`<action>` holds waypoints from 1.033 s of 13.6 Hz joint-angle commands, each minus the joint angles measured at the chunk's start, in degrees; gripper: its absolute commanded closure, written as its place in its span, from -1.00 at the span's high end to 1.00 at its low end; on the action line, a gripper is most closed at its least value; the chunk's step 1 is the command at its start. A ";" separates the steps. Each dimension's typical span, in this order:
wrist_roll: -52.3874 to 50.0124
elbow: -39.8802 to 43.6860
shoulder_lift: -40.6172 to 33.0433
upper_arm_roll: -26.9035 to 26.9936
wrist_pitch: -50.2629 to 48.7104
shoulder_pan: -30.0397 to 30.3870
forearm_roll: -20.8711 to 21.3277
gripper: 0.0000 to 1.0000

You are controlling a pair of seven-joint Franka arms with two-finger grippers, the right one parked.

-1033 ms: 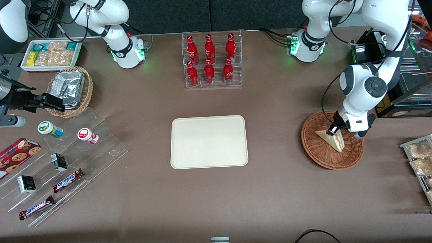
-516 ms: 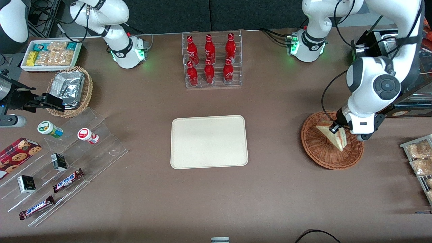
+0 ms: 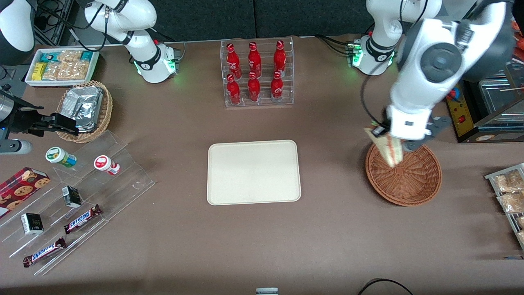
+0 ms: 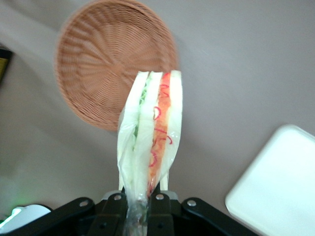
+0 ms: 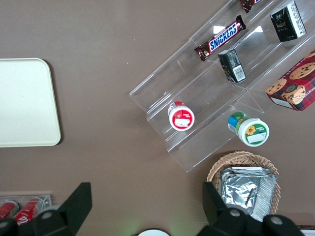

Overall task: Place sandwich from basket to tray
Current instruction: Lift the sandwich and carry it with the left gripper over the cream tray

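- The pincer (image 4: 139, 199) is clamped on one corner of the sandwich (image 4: 151, 137), its fingers (image 4: 159, 196) pressing the wrapped wedge from both sides.
- The sandwich juts out from the pincer with its cut edge showing: white bread, green and red filling under clear wrap.
- In the front view the pincer (image 3: 378, 132) hangs in the air over the rim of the basket (image 3: 413, 184), at the edge farthest from the front camera, and the sandwich (image 3: 389, 148) slopes down from it, clear of the wicker.
- The basket (image 4: 106, 59) sits on the brown table (image 3: 327, 229) below the pincer, nothing lying in it.
- The tray (image 3: 254, 172) lies flat on the table well apart from the pincer, toward the parked arm's end; a corner of the tray (image 4: 275, 191) also shows in the left wrist view.
- A clear rack of red bottles (image 3: 256, 73) stands farther from the front camera than the pincer, and likewise toward the parked arm's end.
- Farthest from the pincer, at the parked arm's end of the table, a clear tiered stand (image 3: 82, 196) carries Snickers bars (image 3: 84, 218) and small packets.
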 commanded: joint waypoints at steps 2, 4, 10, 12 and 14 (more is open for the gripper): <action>-0.79 8.38 8.60 0.39 0.06 -10.52 -2.04 -0.92; -1.49 11.99 13.26 0.39 2.34 -14.58 -2.13 -0.92; -1.67 13.76 22.67 0.39 16.21 -21.18 -2.13 -0.92; -1.76 16.30 27.50 0.39 19.91 -22.59 -2.13 -0.92; -1.67 18.59 31.55 0.22 22.38 -23.20 -2.13 -0.92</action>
